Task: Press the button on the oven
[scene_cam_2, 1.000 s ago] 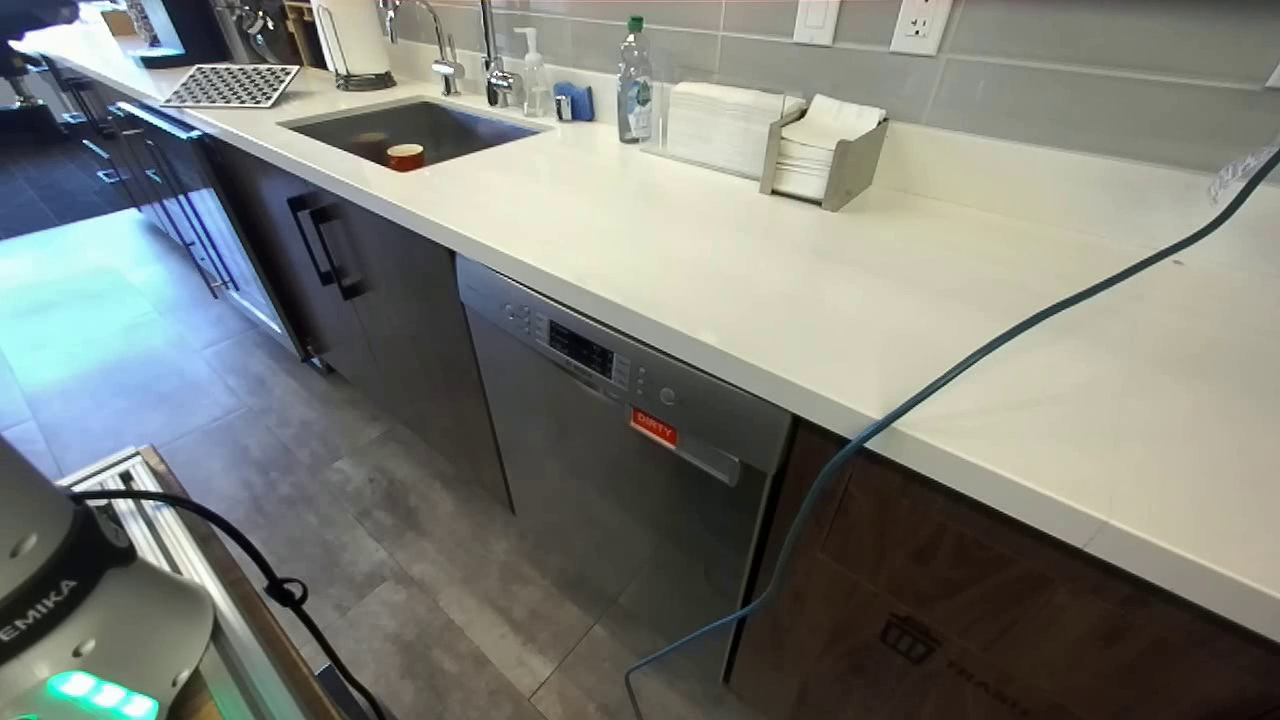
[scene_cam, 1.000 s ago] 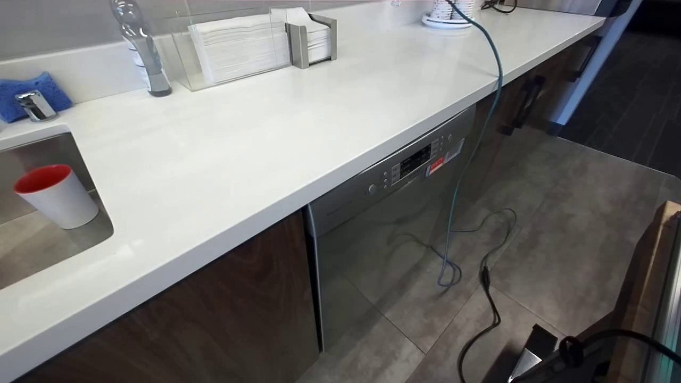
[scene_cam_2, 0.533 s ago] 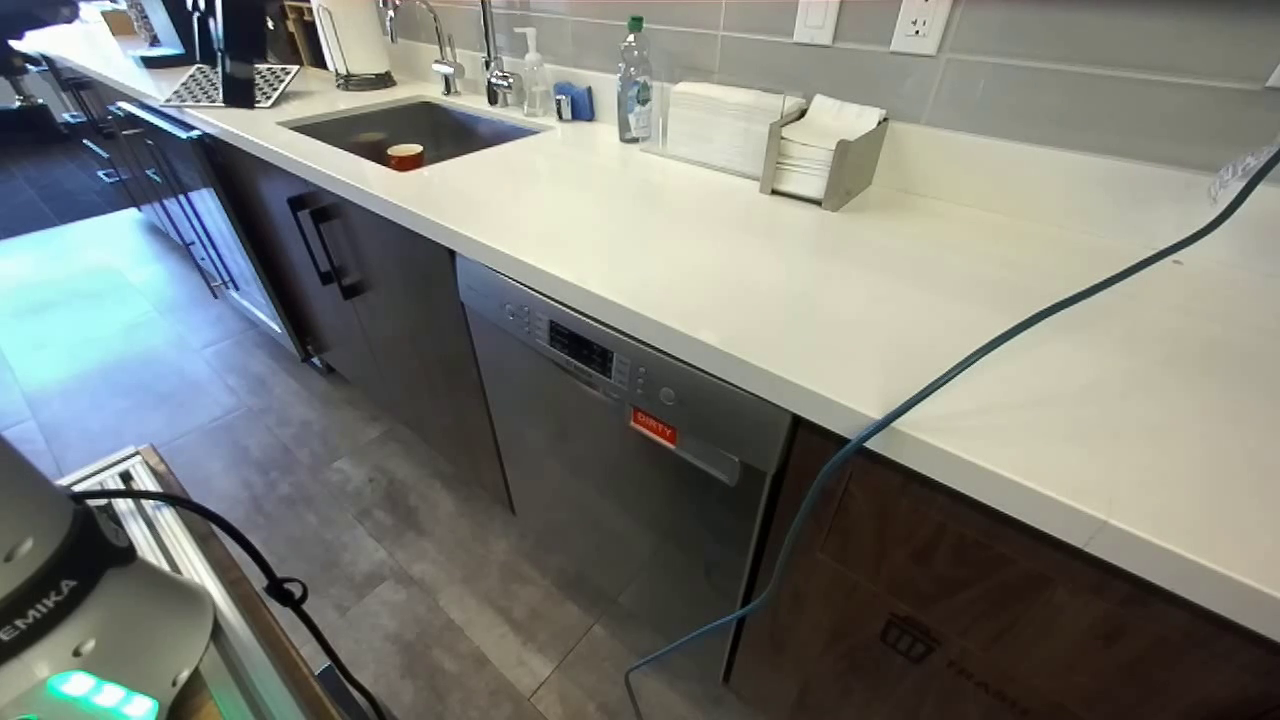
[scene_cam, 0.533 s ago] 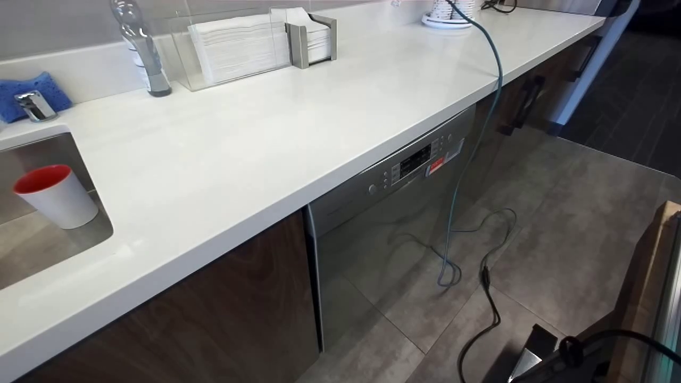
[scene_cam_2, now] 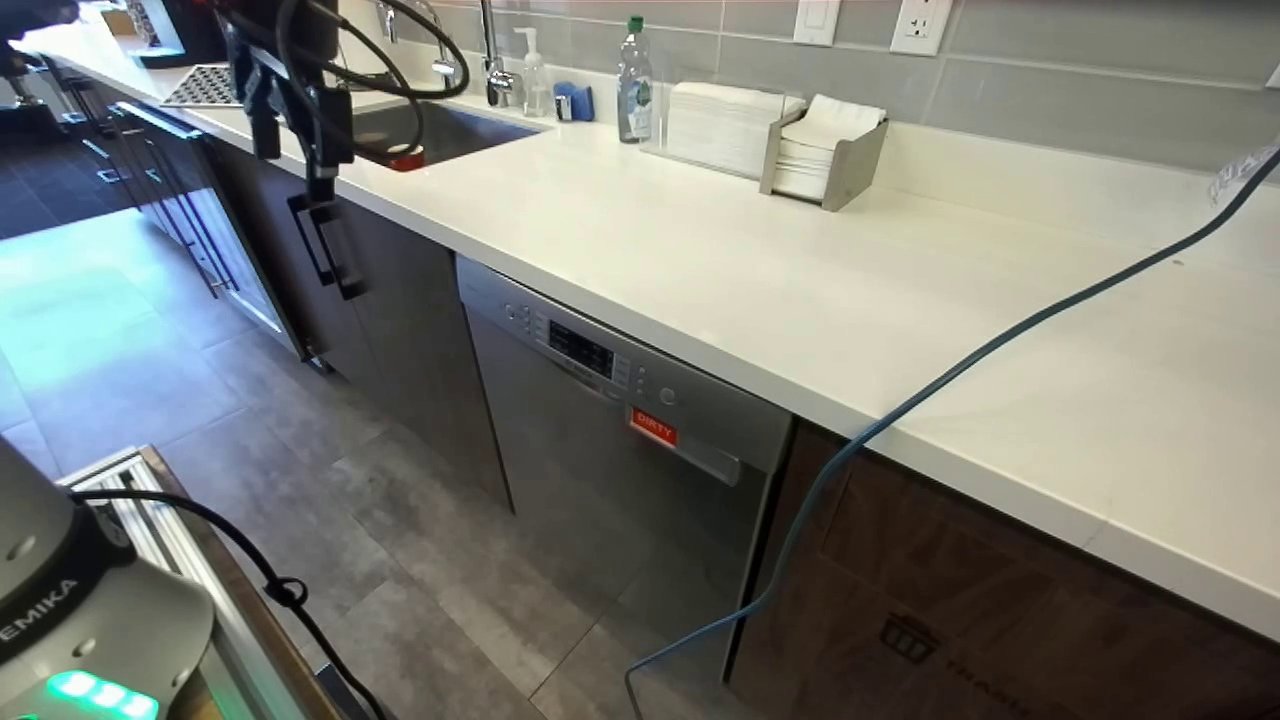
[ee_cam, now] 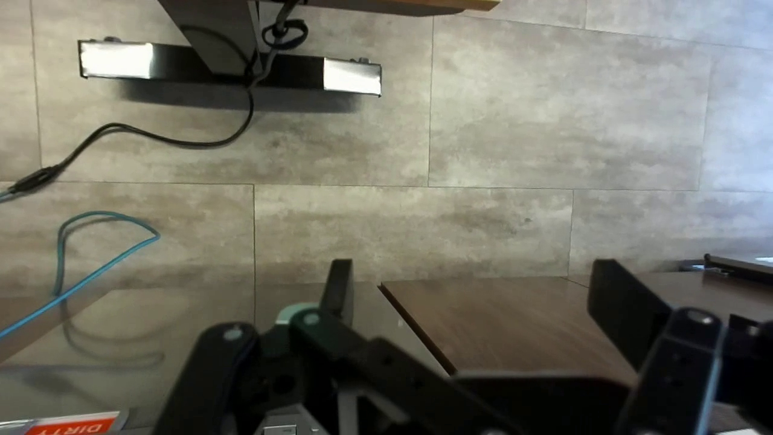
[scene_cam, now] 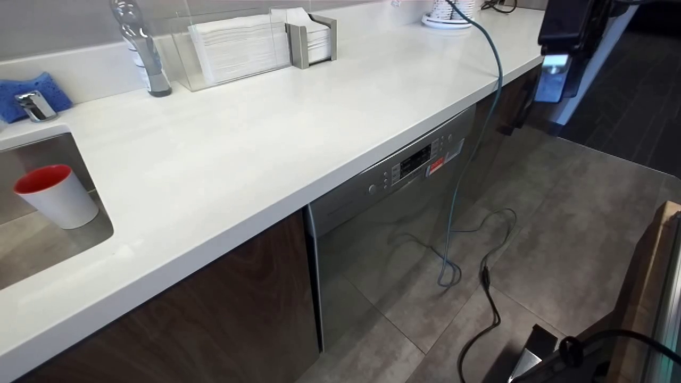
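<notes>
The oven is the grey stainless-steel front under the counter, in both exterior views (scene_cam: 367,260) (scene_cam_2: 590,470). Its control strip has a dark display (scene_cam: 415,160) (scene_cam_2: 581,348), small buttons and a round button near each end (scene_cam: 372,189) (scene_cam_2: 668,396). The oven front also shows at lower left in the wrist view (ee_cam: 193,338). My gripper (ee_cam: 473,266) is open and empty, fingers wide apart, above the floor. In an exterior view the gripper (scene_cam_2: 293,170) hangs by the counter edge at the sink, left of the oven. It shows partly at top right elsewhere (scene_cam: 561,96).
The white counter (scene_cam_2: 680,290) overhangs the oven. A red DIRTY tag (scene_cam_2: 653,426) is on the oven front. A blue-green cable (scene_cam_2: 960,370) hangs over the counter edge to the floor. Cabinet handles (scene_cam_2: 325,245) are beside the gripper. A sink (scene_cam_2: 460,135) holds a cup (scene_cam: 64,199).
My gripper was out of view a second ago. It came in at top left in one exterior view, then moved down and right towards the oven; it now also appears at top right in the other.
</notes>
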You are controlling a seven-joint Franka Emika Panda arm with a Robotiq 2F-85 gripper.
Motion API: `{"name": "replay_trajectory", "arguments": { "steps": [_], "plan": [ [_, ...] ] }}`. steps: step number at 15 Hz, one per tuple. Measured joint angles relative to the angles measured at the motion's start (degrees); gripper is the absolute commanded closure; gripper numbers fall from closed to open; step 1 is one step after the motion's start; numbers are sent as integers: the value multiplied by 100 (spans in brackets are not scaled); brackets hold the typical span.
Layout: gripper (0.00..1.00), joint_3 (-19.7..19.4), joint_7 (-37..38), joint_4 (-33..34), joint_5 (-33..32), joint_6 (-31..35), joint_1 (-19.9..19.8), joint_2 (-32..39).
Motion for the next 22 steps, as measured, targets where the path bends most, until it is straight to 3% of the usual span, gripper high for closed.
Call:
{"name": "replay_trajectory", "arguments": {
  "steps": [3, 7, 11, 17, 22],
  "plan": [
    [0, 1, -239, -348, -49, 783, 45, 183],
    [0, 3, -284, -798, -52, 2320, 91, 506],
    [0, -10, -285, -877, -51, 3338, 144, 1007],
    [0, -99, -292, -889, -46, 4325, 225, 1892],
    [0, -174, -577, -885, 165, 4671, 245, 2433]
  ]
}}
